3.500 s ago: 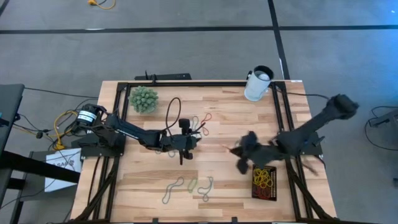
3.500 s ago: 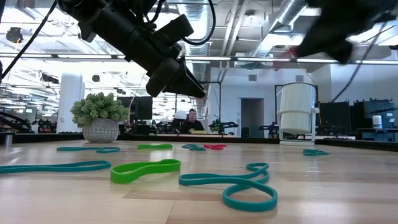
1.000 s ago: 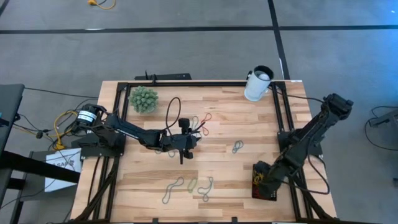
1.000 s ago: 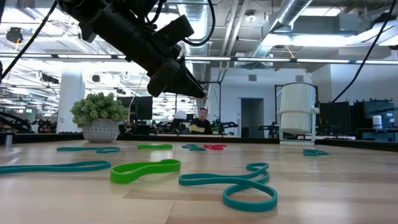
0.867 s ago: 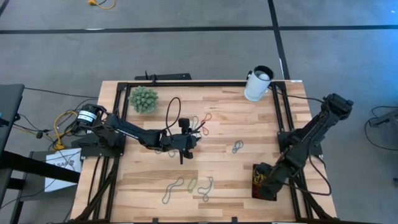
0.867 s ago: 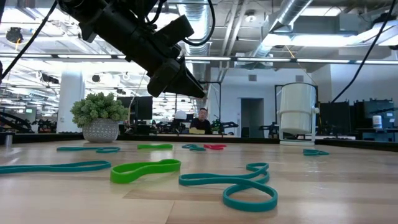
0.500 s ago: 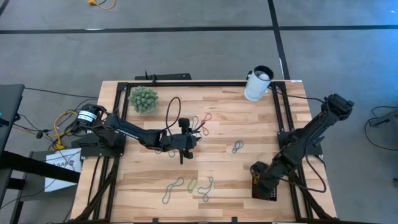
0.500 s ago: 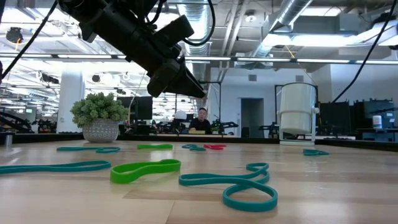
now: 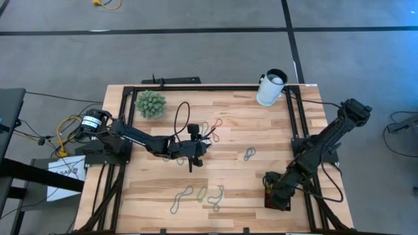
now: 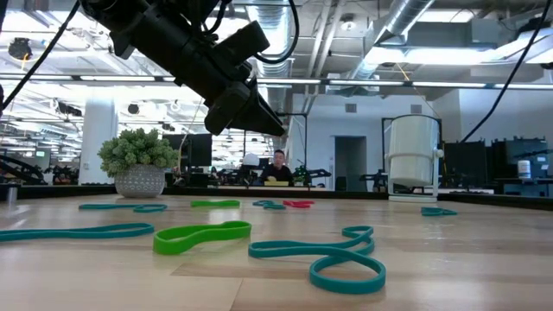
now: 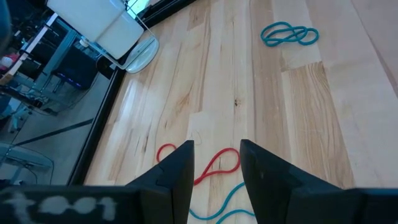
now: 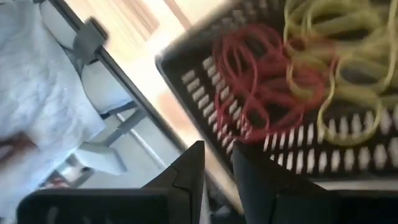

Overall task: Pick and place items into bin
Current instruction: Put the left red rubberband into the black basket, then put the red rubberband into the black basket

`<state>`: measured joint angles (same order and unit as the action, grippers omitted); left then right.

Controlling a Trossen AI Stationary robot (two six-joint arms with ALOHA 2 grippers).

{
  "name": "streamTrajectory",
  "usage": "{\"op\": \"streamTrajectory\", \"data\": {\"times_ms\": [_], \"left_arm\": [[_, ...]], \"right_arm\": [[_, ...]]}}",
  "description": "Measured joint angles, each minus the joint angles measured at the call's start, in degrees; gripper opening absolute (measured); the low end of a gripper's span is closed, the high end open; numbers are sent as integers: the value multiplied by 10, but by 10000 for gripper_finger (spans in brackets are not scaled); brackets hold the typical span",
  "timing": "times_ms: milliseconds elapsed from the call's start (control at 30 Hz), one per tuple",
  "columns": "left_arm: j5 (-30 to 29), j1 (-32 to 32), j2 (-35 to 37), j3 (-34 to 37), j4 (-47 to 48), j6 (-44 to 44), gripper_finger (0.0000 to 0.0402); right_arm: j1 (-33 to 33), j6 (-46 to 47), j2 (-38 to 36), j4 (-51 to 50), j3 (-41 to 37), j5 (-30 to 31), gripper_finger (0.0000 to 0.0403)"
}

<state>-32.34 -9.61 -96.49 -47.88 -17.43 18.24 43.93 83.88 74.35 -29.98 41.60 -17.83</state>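
A: Where's the bin (image 9: 279,198)?
B: At the worktop's (image 9: 228,130) near right corner, well away from the cup (image 9: 270,88) at the far right edge. The right wrist view shows its slotted black floor with red bands (image 12: 252,81) and yellow bands (image 12: 336,59) heaped inside.

A: And the right end effector (image 9: 272,189)?
B: Hanging just over the bin, toward its front edge. Its two fingers (image 12: 186,171) stand a narrow gap apart with nothing between them.

A: The left one?
B: The left end effector (image 9: 191,161) hovers above the middle of the worktop, far left of the bin. Its fingers (image 11: 177,171) are parted, a clear gap, holding nothing. Just past them a red band (image 11: 211,165) lies on the wood, with a teal loop (image 11: 221,208) beside it.

A: What else is loose?
B: A teal band (image 9: 249,155) lies between the left end effector and the bin. A cluster of bands (image 9: 198,194), grey and green, sits near the front edge, left of the bin. In the low view a green band (image 10: 201,234) and a twisted teal band (image 10: 333,257) lie closest.

A: Anything else?
B: A spiky green plant (image 9: 151,104) at the far left corner. A person (image 10: 277,168) sits in the room beyond the worktop.
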Motion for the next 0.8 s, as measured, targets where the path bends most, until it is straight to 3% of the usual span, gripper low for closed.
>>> {"op": "streamTrajectory", "data": {"times_ms": [167,333,500,633,800], "left_arm": [[-9,1,0,0,0,-6,122],[-93,1,2,-9,7,-111,122],[-119,0,3,-48,38,-77,122],[-137,0,11,-106,171,-53,122],[-145,25,57,-189,388,-20,122]], "right_arm": [[-46,-123,-1,9,0,85,73],[-91,-226,-2,-3,15,83,70],[-130,-315,-2,-79,74,61,70],[-155,-399,-2,-183,144,88,70],[-193,-525,-2,-281,218,181,70]]}}
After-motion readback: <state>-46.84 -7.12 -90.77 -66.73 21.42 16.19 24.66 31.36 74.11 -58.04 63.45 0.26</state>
